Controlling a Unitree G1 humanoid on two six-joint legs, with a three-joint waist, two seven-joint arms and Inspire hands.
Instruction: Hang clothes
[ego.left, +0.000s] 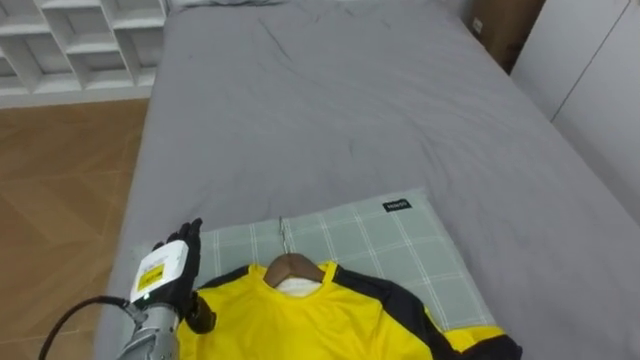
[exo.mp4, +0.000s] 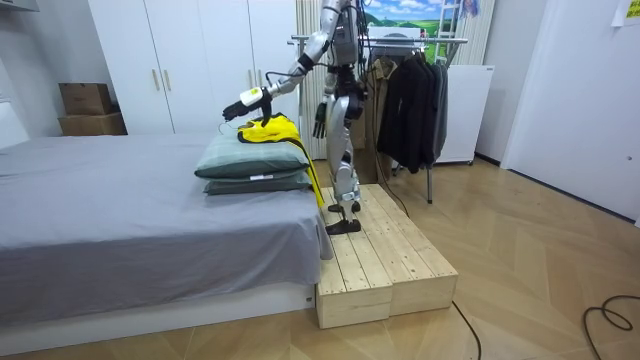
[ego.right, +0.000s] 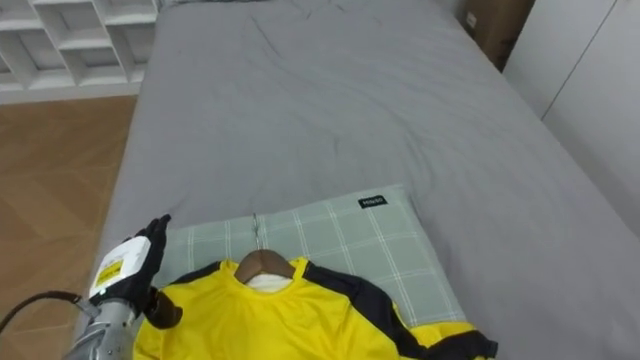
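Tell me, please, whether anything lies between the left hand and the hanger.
The shirt's shoulder does. The open left hand is beside a shoulder of the shirt, and the neck and hook of the hanger lie bare on the pillow to its right. The right hand hangs at the robot's side.

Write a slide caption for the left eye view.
Left hand open beside the yellow shirt, on its wooden hanger, lying on a checked pillow on the grey bed.

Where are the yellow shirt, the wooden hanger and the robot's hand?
yellow shirt (ego.left: 300, 325), left eye view, on its chest.
wooden hanger (ego.left: 290, 265), left eye view, on its wooden top.
left hand (ego.left: 175, 262), left eye view, on its back.
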